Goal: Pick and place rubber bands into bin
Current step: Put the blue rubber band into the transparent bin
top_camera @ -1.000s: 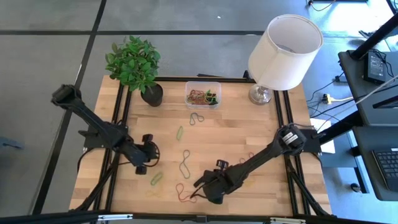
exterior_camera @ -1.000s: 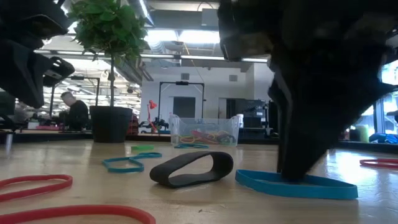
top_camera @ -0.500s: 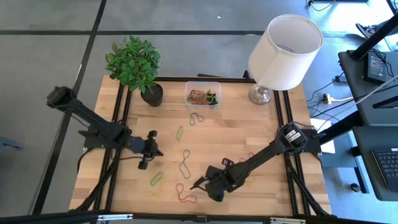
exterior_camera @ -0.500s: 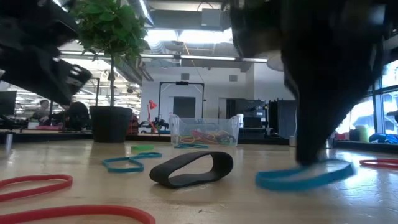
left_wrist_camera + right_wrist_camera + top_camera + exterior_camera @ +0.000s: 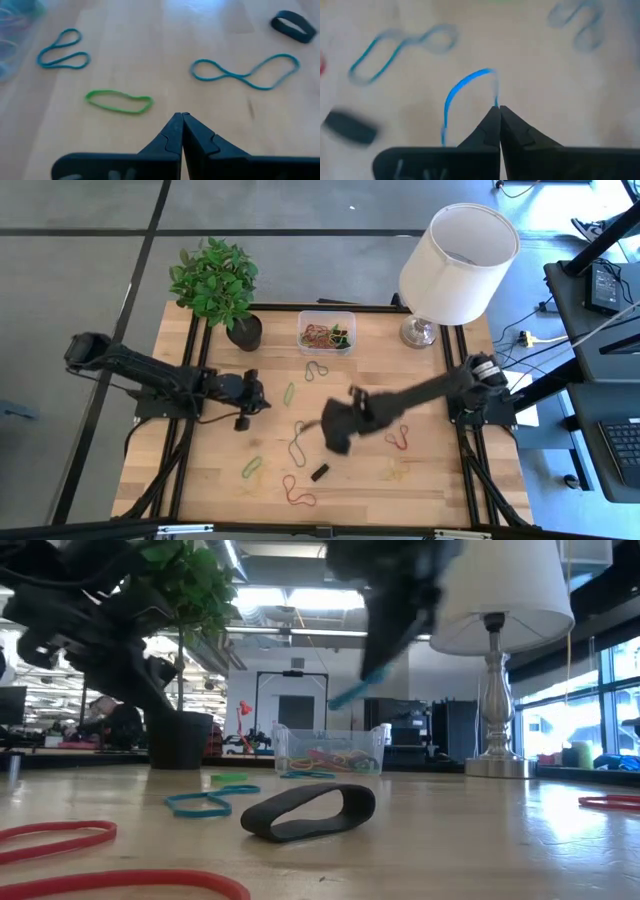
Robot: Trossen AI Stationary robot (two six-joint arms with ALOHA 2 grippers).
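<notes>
My right gripper hangs above the table's middle, shut on a blue rubber band that also shows in the low view as a blue rubber band in the air. My left gripper is shut on nothing, just left of a green rubber band lying flat. The clear bin stands at the far edge with several bands inside. A twisted blue band and a black band lie on the wood. My right gripper pinches the blue band between its two fingertips at one spot on the loop. The fingers slant down from the table's right side. The band is lifted clear of the table, and its free part curves away below the fingertips.
A black plant pot stands at the far left and a lamp base at the far right. A blue band lies before the bin. Red bands and green and yellow ones lie near the front.
My right gripper has taken hold of the blue band near the front edge, risen and gone toward the far edge; the band has come off the wood. The black band it covered now shows. My left gripper has gone toward the far edge and right, toward the green band.
</notes>
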